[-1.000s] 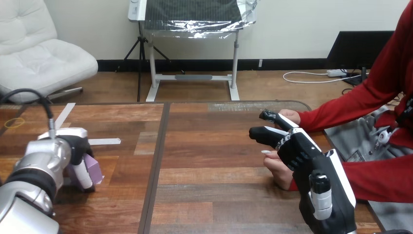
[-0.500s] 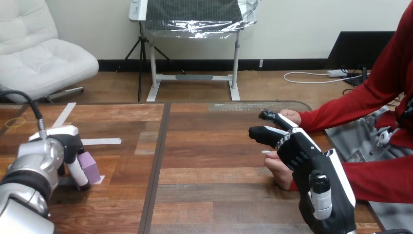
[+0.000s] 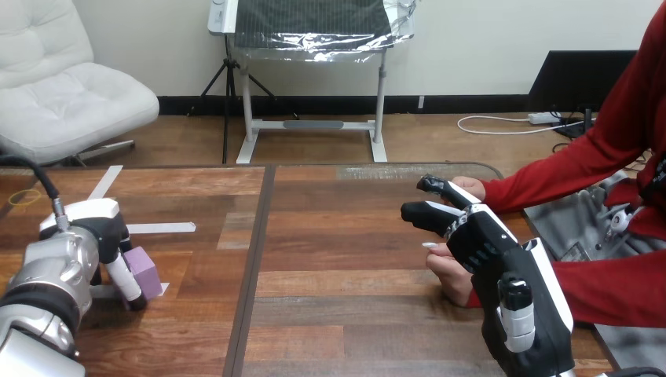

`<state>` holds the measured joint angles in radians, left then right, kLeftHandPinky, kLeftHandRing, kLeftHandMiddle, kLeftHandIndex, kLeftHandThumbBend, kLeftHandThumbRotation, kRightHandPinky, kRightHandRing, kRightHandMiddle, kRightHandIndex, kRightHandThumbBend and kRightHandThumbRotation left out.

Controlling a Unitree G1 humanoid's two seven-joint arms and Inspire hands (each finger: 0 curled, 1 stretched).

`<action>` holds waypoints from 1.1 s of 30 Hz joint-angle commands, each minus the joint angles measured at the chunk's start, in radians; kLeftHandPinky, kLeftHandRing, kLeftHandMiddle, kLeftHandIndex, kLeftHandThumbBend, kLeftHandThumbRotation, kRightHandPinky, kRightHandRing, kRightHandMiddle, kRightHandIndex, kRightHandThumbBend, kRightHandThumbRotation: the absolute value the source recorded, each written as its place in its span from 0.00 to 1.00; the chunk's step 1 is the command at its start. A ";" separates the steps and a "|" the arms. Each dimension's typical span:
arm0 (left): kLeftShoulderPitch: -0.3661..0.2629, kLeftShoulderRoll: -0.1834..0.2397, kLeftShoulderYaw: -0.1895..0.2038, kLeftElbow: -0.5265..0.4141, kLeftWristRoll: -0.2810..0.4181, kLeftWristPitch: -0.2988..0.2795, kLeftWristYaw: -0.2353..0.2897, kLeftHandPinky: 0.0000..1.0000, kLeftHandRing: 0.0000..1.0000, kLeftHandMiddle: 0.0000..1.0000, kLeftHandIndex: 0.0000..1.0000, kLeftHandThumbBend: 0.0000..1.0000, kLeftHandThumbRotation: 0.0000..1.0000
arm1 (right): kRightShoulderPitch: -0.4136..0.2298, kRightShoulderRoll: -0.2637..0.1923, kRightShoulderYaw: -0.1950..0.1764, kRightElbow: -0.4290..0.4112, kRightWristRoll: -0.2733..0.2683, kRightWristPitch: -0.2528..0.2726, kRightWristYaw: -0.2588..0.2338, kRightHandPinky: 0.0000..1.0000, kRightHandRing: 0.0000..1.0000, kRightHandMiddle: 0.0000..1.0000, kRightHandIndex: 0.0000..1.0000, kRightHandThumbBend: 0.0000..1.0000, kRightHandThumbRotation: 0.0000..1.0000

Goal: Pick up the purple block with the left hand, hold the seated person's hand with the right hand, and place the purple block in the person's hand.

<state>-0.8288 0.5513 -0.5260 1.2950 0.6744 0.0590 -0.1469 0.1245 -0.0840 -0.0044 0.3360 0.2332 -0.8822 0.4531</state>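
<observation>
Left hand (image 3: 106,236) closing beside purple block (image 3: 146,269), low over the tabletop (image 3: 338,275) at its left. Right hand (image 3: 483,243) released, fingers straight, well above the person's hand (image 3: 449,276).

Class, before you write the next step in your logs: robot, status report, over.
Left hand against purple block, grip unclear. Block on table, not lifted. Right hand over the person's hand, not holding it. Nothing lies between them.

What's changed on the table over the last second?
The left hand has drawn back toward the view's left, uncovering more of the purple block. The block sits on the table right beside the hand, about where it was. The right hand and the person's hand stayed apart, unmoved.
</observation>
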 commanded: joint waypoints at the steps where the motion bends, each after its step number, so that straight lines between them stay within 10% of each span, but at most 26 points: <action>1: -0.021 0.016 0.018 -0.020 -0.009 0.001 0.021 0.36 0.46 0.52 0.45 0.73 0.00 | -0.072 -0.005 -0.006 0.003 0.010 -0.006 0.001 0.83 0.78 0.76 0.84 0.97 1.00; 22: -0.013 0.022 0.048 -0.034 -0.026 -0.019 0.033 0.33 0.41 0.49 0.44 0.79 0.00 | -0.078 -0.004 -0.006 0.014 -0.006 -0.007 -0.004 0.82 0.77 0.75 0.84 0.97 1.00; 33: -0.009 0.030 0.083 -0.054 -0.062 -0.053 0.037 0.35 0.43 0.50 0.44 0.80 0.00 | -0.106 -0.040 -0.039 0.038 -0.191 0.009 -0.106 0.81 0.79 0.77 0.85 0.94 1.00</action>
<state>-0.8192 0.5521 -0.4700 1.2904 0.6321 0.0316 -0.1361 0.1016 -0.0896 -0.0185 0.3680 0.1165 -0.8838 0.3966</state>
